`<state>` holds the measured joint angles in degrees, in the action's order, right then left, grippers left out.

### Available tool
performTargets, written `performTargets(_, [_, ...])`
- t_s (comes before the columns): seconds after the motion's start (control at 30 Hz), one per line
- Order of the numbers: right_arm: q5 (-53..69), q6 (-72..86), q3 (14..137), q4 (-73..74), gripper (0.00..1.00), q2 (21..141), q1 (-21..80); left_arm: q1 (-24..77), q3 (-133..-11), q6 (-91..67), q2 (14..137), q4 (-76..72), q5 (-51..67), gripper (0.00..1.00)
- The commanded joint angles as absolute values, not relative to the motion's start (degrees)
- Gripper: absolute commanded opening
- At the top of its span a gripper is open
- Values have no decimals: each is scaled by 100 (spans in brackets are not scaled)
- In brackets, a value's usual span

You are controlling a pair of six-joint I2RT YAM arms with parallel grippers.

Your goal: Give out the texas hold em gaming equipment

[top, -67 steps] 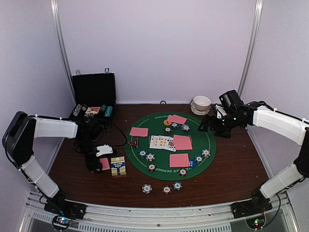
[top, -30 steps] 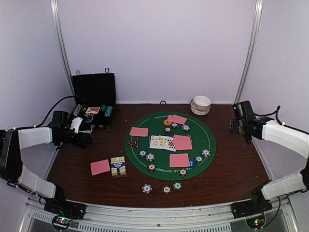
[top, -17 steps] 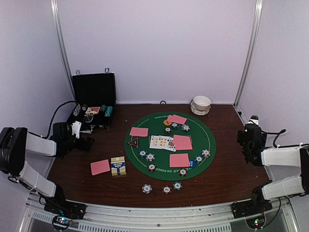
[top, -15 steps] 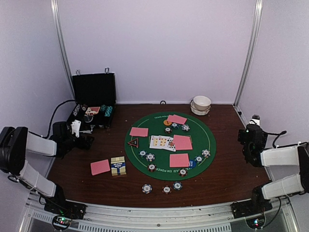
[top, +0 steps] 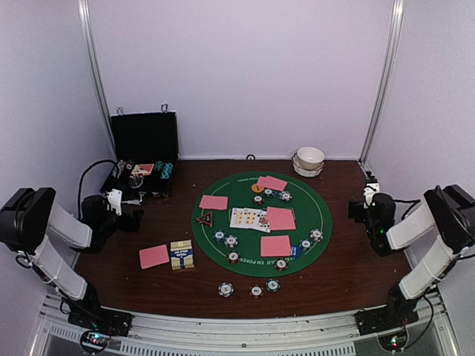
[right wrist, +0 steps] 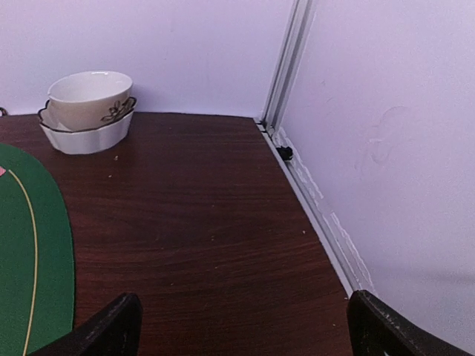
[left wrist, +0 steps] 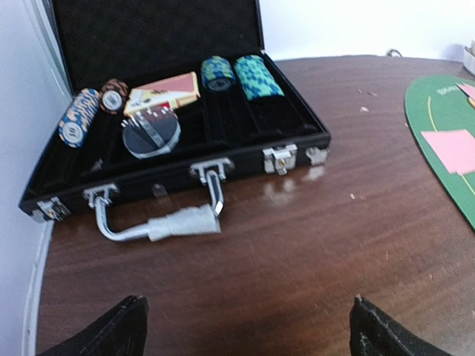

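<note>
While pink-backed cards [top: 275, 245] and striped chips [top: 231, 241] are lying spread over the green mat [top: 315, 211] at the desk's [top: 356, 267] centre, the left fingers [left wrist: 119, 330] and right fingers [right wrist: 111, 326] are hanging apart and empty by its left and right edges, likely needing a high, slow path to avoid nudging anything.

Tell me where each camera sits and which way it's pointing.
Top: high behind the bases, looking down on the mat; left arm and right arm show.
Left wrist: low, facing the open case; left claw tips at bottom.
Right wrist: low, facing the bowls and far right corner; right claw tips at bottom.
Shared: the mat's edge shows in all three.
</note>
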<state>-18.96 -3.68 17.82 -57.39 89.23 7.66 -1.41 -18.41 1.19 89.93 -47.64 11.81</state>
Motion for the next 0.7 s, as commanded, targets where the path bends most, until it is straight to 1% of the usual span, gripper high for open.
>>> performTargets(0.0, [-1176, -439, 2128, -5762, 99, 8997, 538, -148, -2015, 21, 9008, -5109, 972, 97])
performTargets(0.07, [-1243, -250, 2209, -5383, 100, 8883, 440, -143, -2025, 18, 8973, -5028, 966, 97])
performTargets(0.17, [-1144, -382, 2056, -5829, 99, 8955, 446, -147, -2006, 18, 8987, -5098, 969, 98])
performTargets(0.23, [-1066, -401, 2131, -5604, 99, 8923, 443, -146, -2008, 22, 8992, -5106, 965, 98])
performTargets(0.5, [-1020, -369, 2224, -5501, 99, 8962, 435, -148, -2009, 19, 8993, -5108, 975, 97])
performTargets(0.6, [-623, -262, 2321, -5271, 99, 8944, 237, -149, -2011, 18, 8997, -5108, 974, 98])
performTargets(0.67, [-612, -287, 2257, -5388, 99, 8931, 229, -149, -2012, 18, 8993, -5106, 975, 98])
